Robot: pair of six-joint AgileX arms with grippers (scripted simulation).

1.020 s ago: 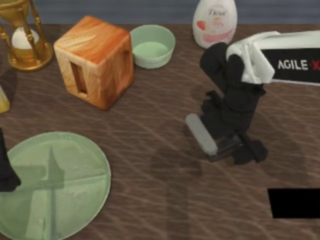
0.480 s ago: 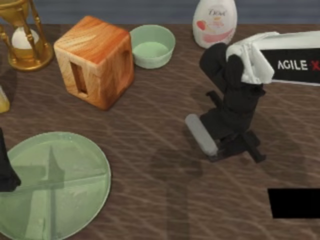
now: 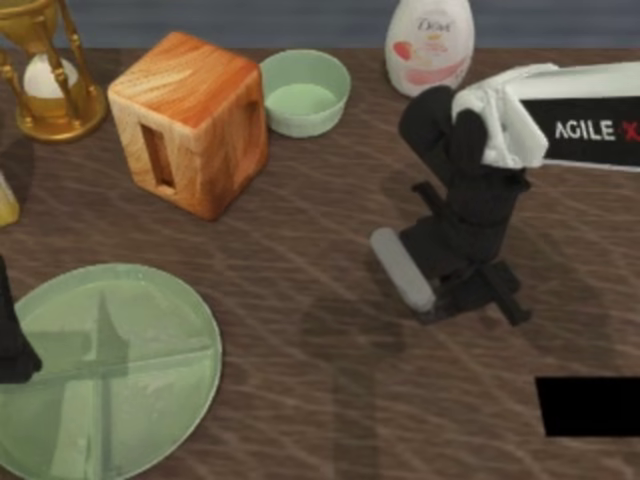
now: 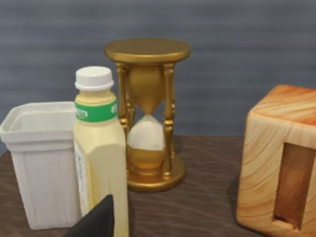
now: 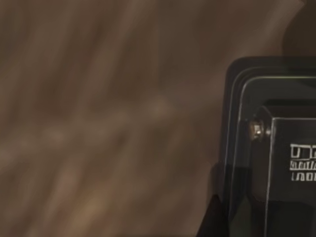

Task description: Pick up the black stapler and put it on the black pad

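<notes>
Right gripper (image 3: 470, 290) down over the black stapler (image 3: 405, 270), fingers drawn in since a second ago and now clamped on its dark rear half; grey end poking out toward the plate side. Grasp likely made, lift next. Black pad (image 3: 590, 407) lies nearer the camera and to the right, well apart, bare wood between. Lotion bottle (image 3: 430, 40) and bowl (image 3: 305, 92) stand behind, clear of that path. Left gripper (image 3: 12, 345) parked over the green plate (image 3: 150, 400).

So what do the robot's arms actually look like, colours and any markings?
The right arm has a white shell with a black panel lettered AGILE in white, then a red X. Its wrist and tool are matte black. The left arm shows only a black part at the table's left edge.
</notes>
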